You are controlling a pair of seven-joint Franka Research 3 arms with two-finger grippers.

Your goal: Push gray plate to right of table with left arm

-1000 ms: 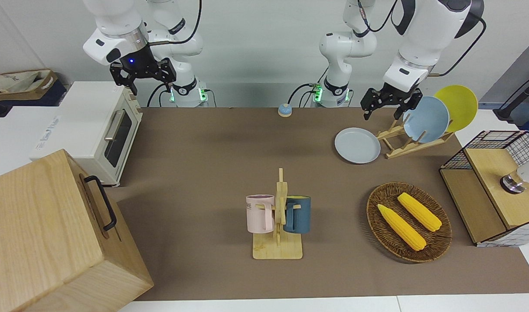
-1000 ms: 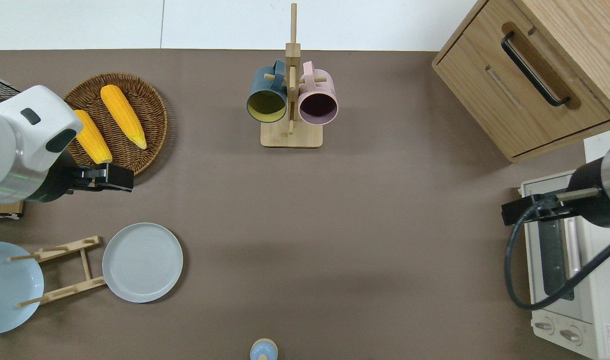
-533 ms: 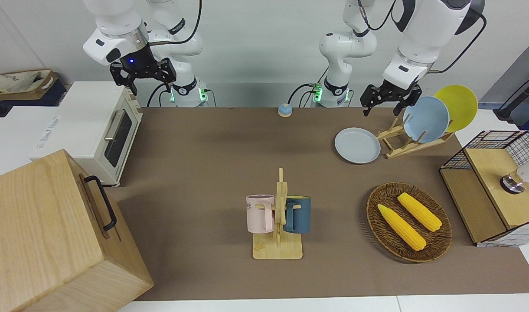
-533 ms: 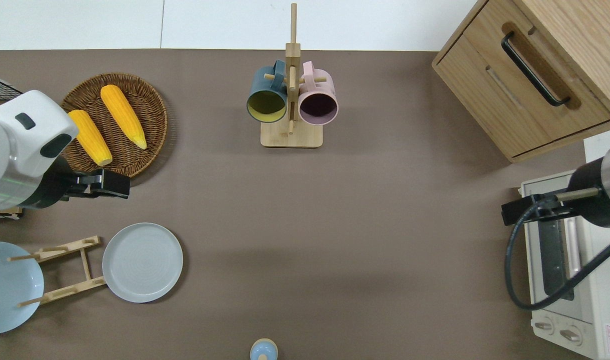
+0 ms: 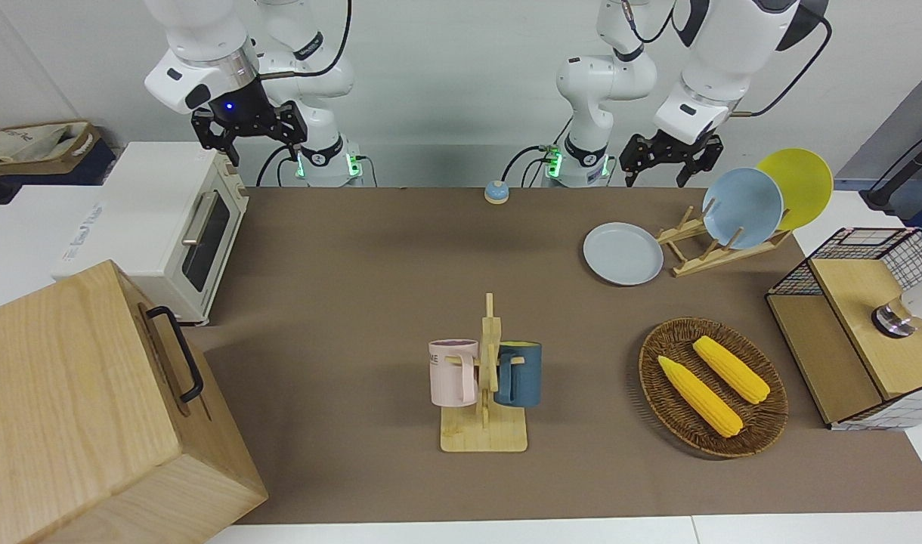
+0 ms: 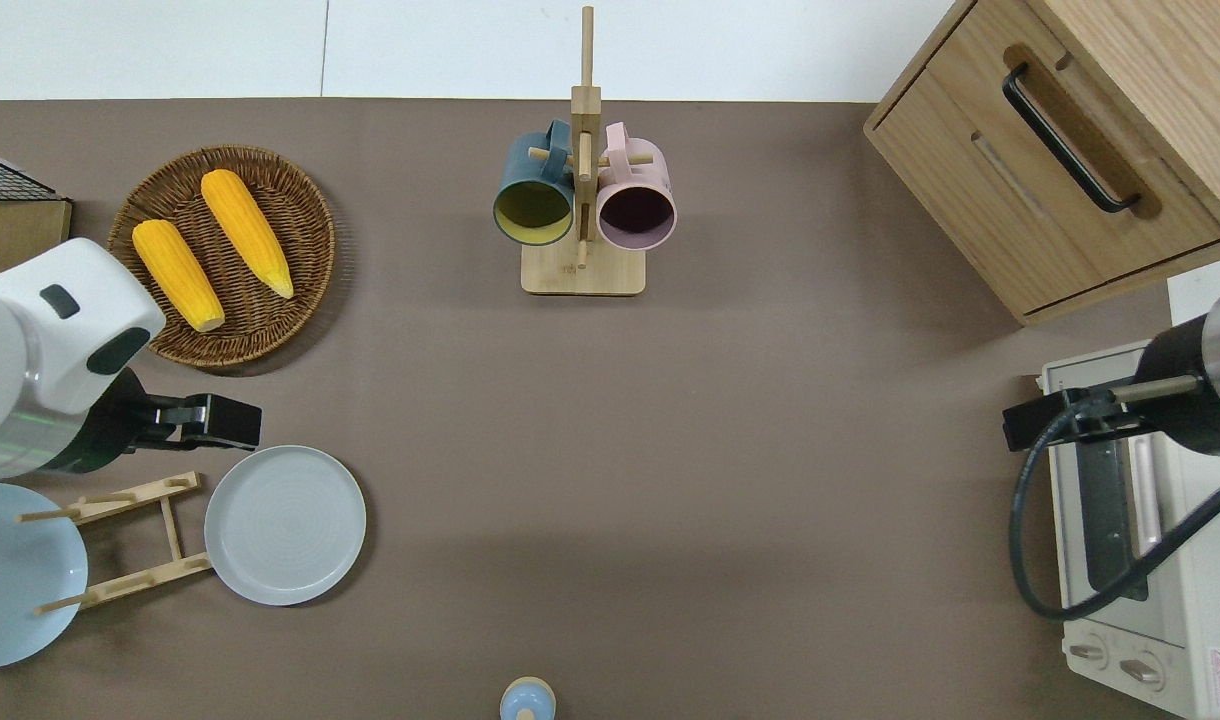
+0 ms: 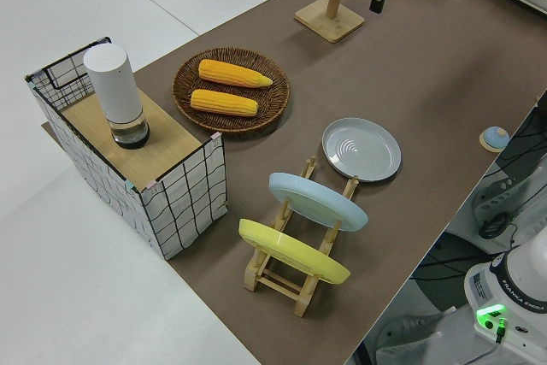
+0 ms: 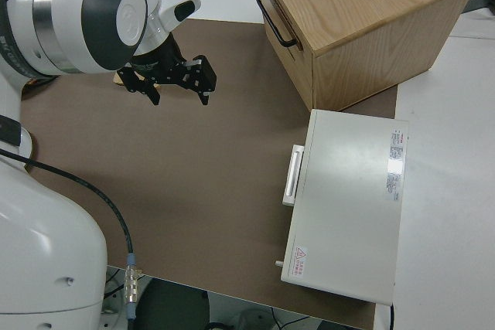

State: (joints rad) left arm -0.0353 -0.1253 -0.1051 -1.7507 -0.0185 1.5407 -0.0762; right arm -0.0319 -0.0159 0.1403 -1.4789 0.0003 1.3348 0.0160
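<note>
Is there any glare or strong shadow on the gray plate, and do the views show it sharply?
Front view: the gray plate looks evenly lit, without glare, with only a thin shadow at its rim. Overhead view: sharp enough to show faint concentric rings. Left side view: a soft highlight on its surface; the left gripper casts no clear shadow on it.

Front camera sat across the table [image 5: 355, 302], facing both arms. Overhead camera looked straight down, arms entering from its left and right edges. Left side camera stood raised at the left arm's end, looking diagonally along the table. Right side camera sat close above the right arm. Front and overhead both covered most of the tabletop.
</note>
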